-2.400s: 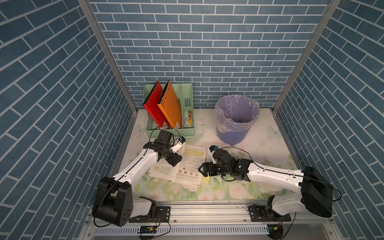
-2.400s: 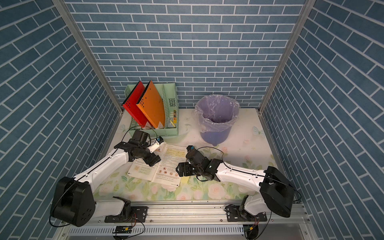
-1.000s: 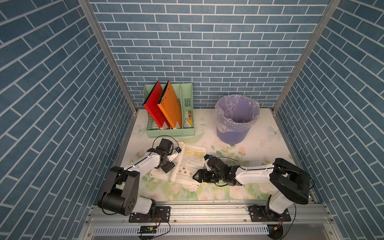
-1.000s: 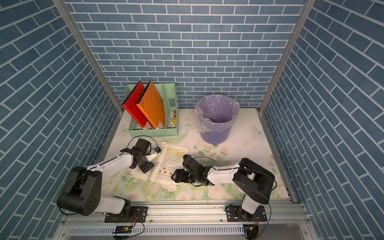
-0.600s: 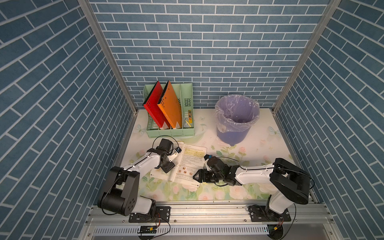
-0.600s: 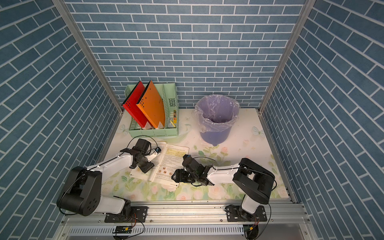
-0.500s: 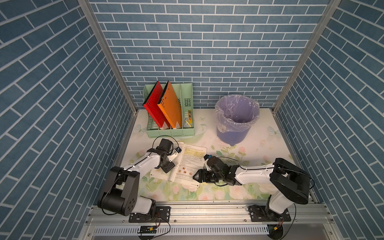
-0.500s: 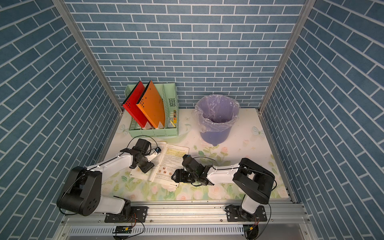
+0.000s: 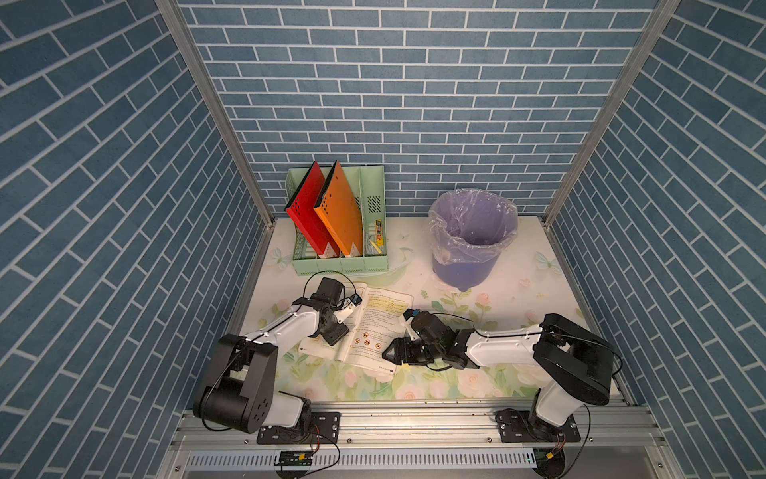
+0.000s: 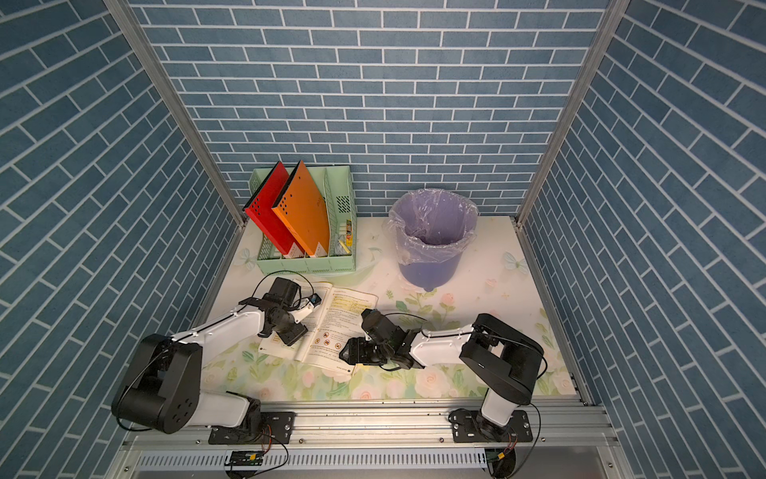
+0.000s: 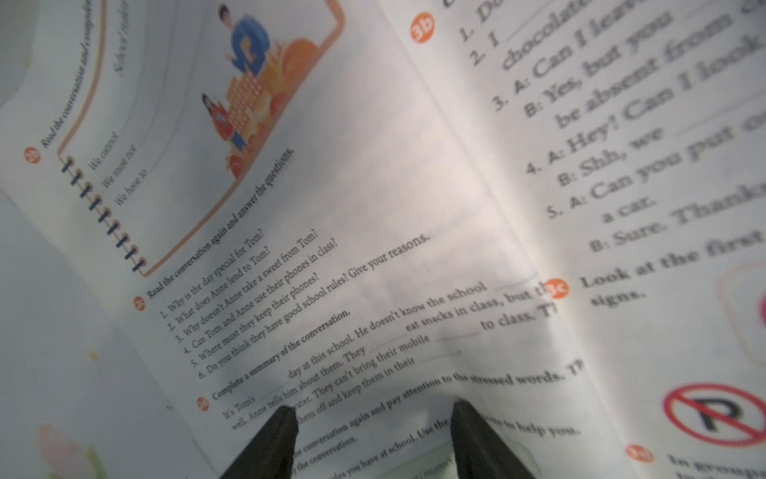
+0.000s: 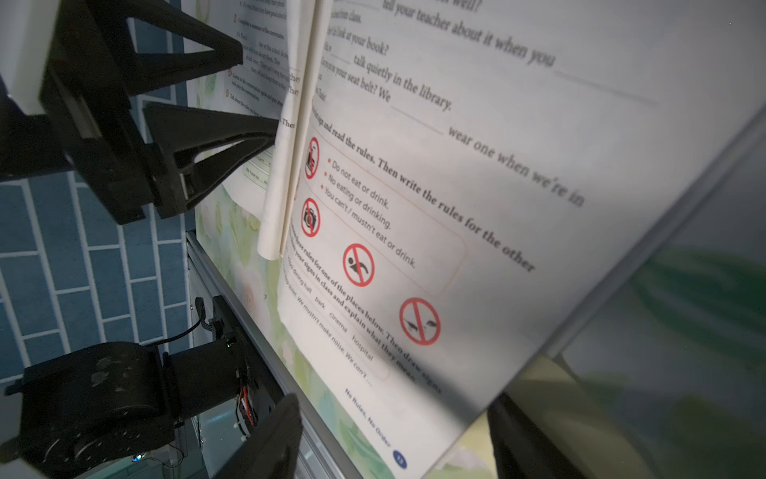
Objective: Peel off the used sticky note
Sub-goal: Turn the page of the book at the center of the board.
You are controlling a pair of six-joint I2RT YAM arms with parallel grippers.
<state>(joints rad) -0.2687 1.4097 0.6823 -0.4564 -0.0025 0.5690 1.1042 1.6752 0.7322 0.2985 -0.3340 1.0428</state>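
**Left claw** [image 11: 371,408]: fingers spread, gripping nothing. Both black tips rest on the left-hand page of the open white printed textbook [image 9: 375,327], close to the spine fold.

**Right claw** [image 12: 393,400]: fingers spread wide. The outer edge of the right-hand page passes between them. Contact with either finger cannot be confirmed.

A pale yellow patch [image 12: 522,385] shows under that page edge, beside one right finger. Whether this patch is the used sticky note cannot be told.

The textbook lies on the floral-print surface [image 9: 476,381], between both arms. Well behind it stand:
- the lilac plastic waste bin with clear liner [image 9: 472,249];
- the pale green plastic file rack [image 9: 340,263], holding a red folder [image 9: 309,215] and an orange folder [image 9: 342,211].
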